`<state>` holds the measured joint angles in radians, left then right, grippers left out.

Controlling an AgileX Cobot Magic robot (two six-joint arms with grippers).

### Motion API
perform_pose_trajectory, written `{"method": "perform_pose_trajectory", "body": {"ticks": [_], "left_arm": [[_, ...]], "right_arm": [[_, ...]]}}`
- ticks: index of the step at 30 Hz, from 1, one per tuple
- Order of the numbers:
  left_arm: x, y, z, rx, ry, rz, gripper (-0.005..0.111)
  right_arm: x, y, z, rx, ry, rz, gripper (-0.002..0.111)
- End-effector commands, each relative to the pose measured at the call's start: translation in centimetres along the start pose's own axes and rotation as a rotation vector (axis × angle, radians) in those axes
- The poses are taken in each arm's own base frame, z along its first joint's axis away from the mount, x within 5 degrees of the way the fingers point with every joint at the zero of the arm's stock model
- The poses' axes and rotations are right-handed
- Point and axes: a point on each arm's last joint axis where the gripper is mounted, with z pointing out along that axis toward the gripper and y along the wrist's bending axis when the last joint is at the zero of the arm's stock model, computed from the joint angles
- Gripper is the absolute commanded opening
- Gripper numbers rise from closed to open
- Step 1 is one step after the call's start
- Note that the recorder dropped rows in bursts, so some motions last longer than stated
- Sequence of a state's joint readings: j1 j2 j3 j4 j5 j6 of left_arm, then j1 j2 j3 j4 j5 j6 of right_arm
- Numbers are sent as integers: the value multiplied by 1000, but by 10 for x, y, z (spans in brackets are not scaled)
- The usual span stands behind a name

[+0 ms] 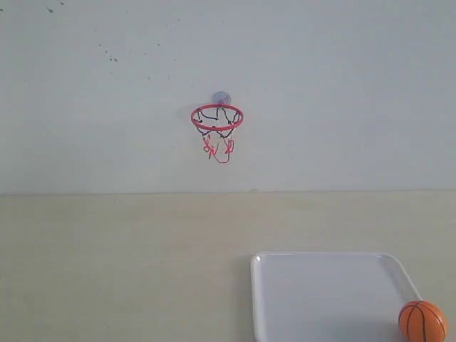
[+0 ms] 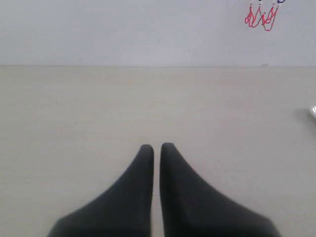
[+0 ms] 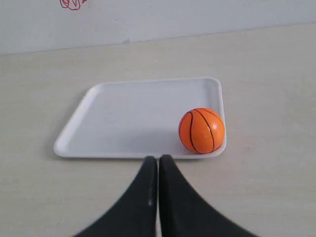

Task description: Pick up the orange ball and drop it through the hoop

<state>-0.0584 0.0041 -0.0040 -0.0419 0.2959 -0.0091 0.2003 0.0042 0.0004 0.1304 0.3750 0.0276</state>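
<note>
The orange ball [image 1: 422, 321] [image 3: 202, 130] rests in the near right corner of a white tray [image 1: 313, 292] [image 3: 128, 118]. The hoop [image 1: 217, 117], a red ring with a black-and-red net, hangs on the wall from a greyish suction mount [image 1: 221, 97]; only the ends of its net [image 2: 260, 16] [image 3: 72, 4] show in the wrist views. My right gripper [image 3: 158, 159] is shut and empty, just short of the tray's near rim and apart from the ball. Over bare table, my left gripper [image 2: 156, 146] is shut and holds nothing. Neither gripper appears in the exterior view.
A pale wooden table [image 1: 114, 263] runs back to a plain white wall [image 1: 342, 85]. A corner of the tray [image 2: 313, 112] shows at the edge of the left wrist view.
</note>
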Motion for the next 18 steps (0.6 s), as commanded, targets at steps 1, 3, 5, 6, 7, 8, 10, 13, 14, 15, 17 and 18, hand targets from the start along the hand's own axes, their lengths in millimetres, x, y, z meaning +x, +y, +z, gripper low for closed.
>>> {"method": "perform_pose_trajectory", "body": {"ticks": [1,3,5,6,7,8,10,13,14,15,17,18], "left_arm": [[0,0,0,3,-9,4,4],[0,0,0,3,-9,4,4],[0,0,0,3,-9,4,4],[0,0,0,3,-9,4,4],[0,0,0,3,-9,4,4],[0,0,0,3,-9,4,4],[0,0,0,3,-9,4,4],[0,0,0,3,-9,4,4],[0,0,0,3,-9,4,4],[0,0,0,3,-9,4,4],[0,0,0,3,-9,4,4],[0,0,0,3,-9,4,4]], "right_arm": [[-3,0,0,7,-35,-9,0],[-9,0,-1,5,-96,-13,0],[-17,0,-2,3,-190,-13,0],[-22,0,-3,1,-248,-14,0],[-27,0,-4,0,-301,-14,0],[-31,1,-6,-1,-348,-14,0],[-42,1,-11,-5,-480,-14,0],[-62,2,-24,-13,-746,-11,0],[-67,2,-30,-15,-834,-13,0],[-74,2,-38,-21,-949,6,0],[-82,0,-53,-25,-1131,33,0],[-84,-2,-57,-17,-1180,71,0]]}}
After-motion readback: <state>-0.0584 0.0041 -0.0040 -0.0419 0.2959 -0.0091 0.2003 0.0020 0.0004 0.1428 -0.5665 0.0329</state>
